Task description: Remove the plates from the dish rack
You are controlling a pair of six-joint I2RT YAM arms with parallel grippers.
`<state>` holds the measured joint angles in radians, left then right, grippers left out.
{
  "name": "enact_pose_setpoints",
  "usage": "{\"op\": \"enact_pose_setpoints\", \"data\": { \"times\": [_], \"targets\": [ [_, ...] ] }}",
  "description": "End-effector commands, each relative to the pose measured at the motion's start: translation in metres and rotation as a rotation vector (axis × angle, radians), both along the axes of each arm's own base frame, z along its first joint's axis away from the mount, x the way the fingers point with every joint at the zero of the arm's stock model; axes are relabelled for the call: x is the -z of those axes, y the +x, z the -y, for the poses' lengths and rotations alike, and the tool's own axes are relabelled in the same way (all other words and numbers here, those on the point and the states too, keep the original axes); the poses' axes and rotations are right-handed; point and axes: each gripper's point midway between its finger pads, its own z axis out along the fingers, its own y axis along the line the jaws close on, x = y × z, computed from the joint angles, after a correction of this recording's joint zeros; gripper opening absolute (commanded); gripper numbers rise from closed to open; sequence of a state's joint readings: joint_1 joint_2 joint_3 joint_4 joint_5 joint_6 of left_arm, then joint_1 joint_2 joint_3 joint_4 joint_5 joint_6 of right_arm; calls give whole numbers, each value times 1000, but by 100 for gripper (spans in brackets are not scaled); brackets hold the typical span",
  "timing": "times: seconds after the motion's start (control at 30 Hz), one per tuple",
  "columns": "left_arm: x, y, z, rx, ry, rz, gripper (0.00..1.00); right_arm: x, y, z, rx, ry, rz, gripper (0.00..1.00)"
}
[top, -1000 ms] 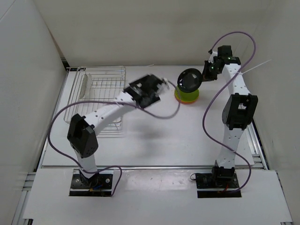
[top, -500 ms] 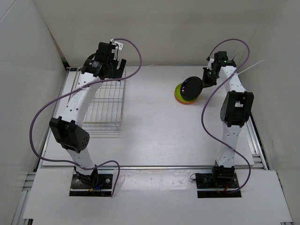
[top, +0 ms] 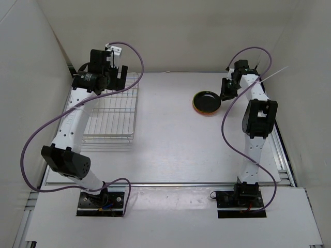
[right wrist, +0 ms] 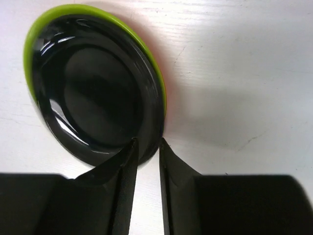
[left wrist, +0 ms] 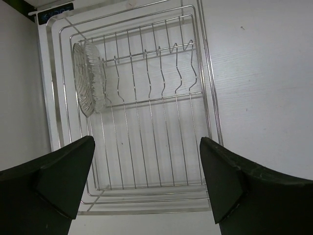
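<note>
The clear plate (left wrist: 89, 78) is seen upright in the dish rack (left wrist: 161, 147) under the wide-spread left gripper (left wrist: 146, 142), and the black plate (right wrist: 98, 98), stacked on the green plate (right wrist: 73, 9), is straddled at the rim by the right gripper (right wrist: 147, 142), grip can't be told tbh.

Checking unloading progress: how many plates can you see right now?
4. A clear plate stands upright in the dish rack; the black plate tops a stack on the table, over the lime green plate and orange plate. More could hide beneath.
</note>
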<state>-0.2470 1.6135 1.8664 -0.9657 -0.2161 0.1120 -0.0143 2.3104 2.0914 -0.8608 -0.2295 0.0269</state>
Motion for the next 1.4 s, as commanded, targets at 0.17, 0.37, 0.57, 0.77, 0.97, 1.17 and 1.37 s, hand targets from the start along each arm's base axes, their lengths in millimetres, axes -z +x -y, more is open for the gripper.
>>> {"op": "enact_pose_setpoints", "data": {
  "times": [0.17,0.37,0.57,0.77,0.97,1.17,1.37],
  "targets": [
    [9,-9,-11,-14,-53,-21,99,9,-1,-16,-53,-11,-15,39],
    [14,-7,-25,-42,-123,-18,99,-14,-4,-16,-61,-15,21,58],
    [18,0,-42,-64,-222,-9,99,-95,-13,-14,-59,-1,167,86],
    [31,20,-56,-71,-323,-12,99,-151,-44,-16,-81,-22,261,93],
    [56,38,-66,-61,-376,-46,94,-179,-86,-35,-170,-57,328,83],
    [73,66,-73,-34,-420,-74,93,-188,-110,-47,-225,-107,381,73],
    [86,86,-84,-50,-395,-84,93,-190,-120,-47,-236,-118,390,73]
  ]
}}
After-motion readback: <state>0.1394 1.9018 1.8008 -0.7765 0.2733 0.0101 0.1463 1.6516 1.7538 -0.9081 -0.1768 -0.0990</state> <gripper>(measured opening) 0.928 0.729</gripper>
